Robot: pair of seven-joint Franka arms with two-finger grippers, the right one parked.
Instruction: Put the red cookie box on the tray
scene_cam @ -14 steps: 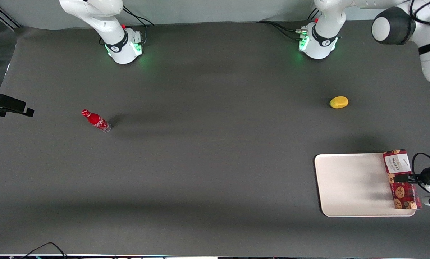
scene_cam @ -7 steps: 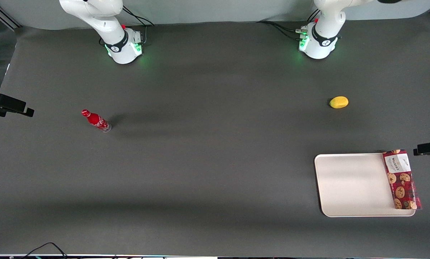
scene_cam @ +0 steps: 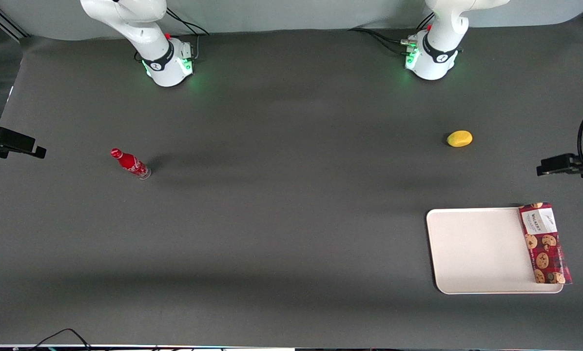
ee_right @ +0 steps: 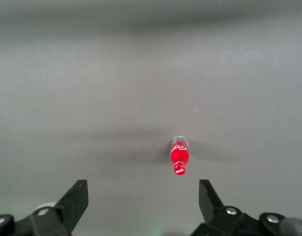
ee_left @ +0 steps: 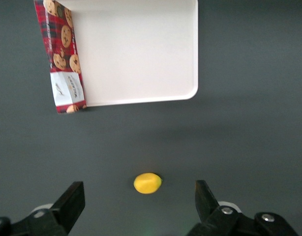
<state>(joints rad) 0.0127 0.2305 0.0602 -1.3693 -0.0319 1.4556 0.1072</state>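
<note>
Since a second ago the pincer (scene_cam: 547, 168) has pulled up and away; it now hangs farther from the front camera than the box, well apart from it, at the working arm's end of the tabletop (scene_cam: 291, 219). From the front, the box lies flat along the tray (scene_cam: 476, 251) edge nearest that end, its outer long side seemingly overhanging the rim. A lemon (scene_cam: 459, 138) lies farther from the camera than the pincer, and a red bottle (scene_cam: 130, 164) stands well off toward the parked arm's end. From the left wrist, the pincer (ee_left: 139, 206) is wide open and holds nothing; the lemon (ee_left: 147, 183) sits between its fingers' line of sight, with box (ee_left: 62, 54) and tray (ee_left: 141, 49) well apart from it. By my judgement the placing is done, though barely inside; retreating well means rising clear without brushing the carton. The white label panel reads something like "Walkers", though I cannot be sure; the bottle's script is too small to read.
</note>
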